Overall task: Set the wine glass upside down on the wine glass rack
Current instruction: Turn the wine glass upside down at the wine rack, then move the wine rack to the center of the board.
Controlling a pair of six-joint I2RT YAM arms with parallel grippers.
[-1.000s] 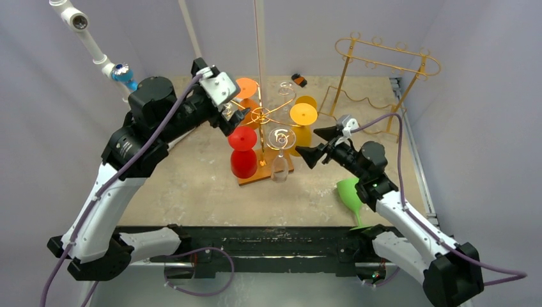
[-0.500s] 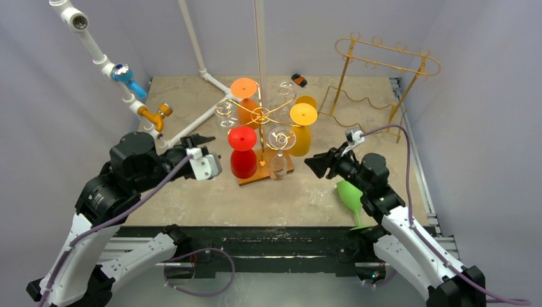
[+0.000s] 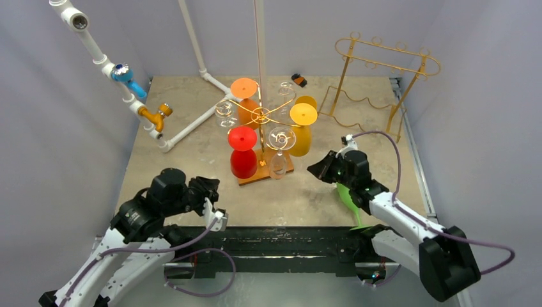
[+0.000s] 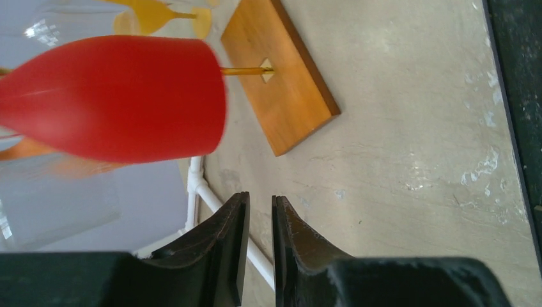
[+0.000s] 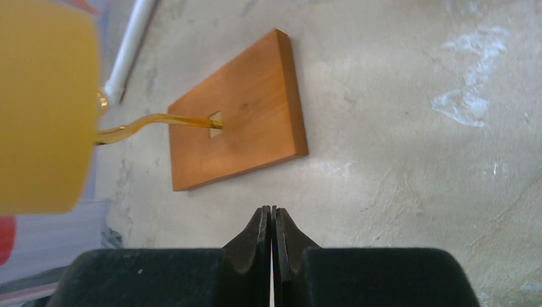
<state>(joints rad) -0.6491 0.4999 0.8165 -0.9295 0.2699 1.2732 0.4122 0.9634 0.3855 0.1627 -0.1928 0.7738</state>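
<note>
1. The green wine glass (image 3: 347, 194) lies on its side near the table's (image 3: 192, 160) front right corner, off the rack, partly hidden under the right arm
2. The right gripper (image 3: 316, 169) hangs just left of that glass, apart from it; in the right wrist view its fingers (image 5: 261, 220) are pressed flat together with nothing between them
3. The left gripper (image 3: 209, 187) sits low near the front edge, left of centre; in the left wrist view its fingers (image 4: 238, 211) stand a narrow gap apart and hold nothing
4. The glass rack (image 3: 261, 117) stands at the middle of the table on a wooden base (image 5: 236, 137)
5. Hanging bowl-down from its arms are a red glass (image 3: 243, 153), an orange glass (image 3: 245, 96), a yellow glass (image 3: 300, 128) and three clear glasses (image 3: 279, 150)
6. A white pipe (image 3: 192, 125) with a blue valve (image 3: 126, 75) runs along the left side
7. A gold wire stand (image 3: 383, 70) fills the back right corner
</note>
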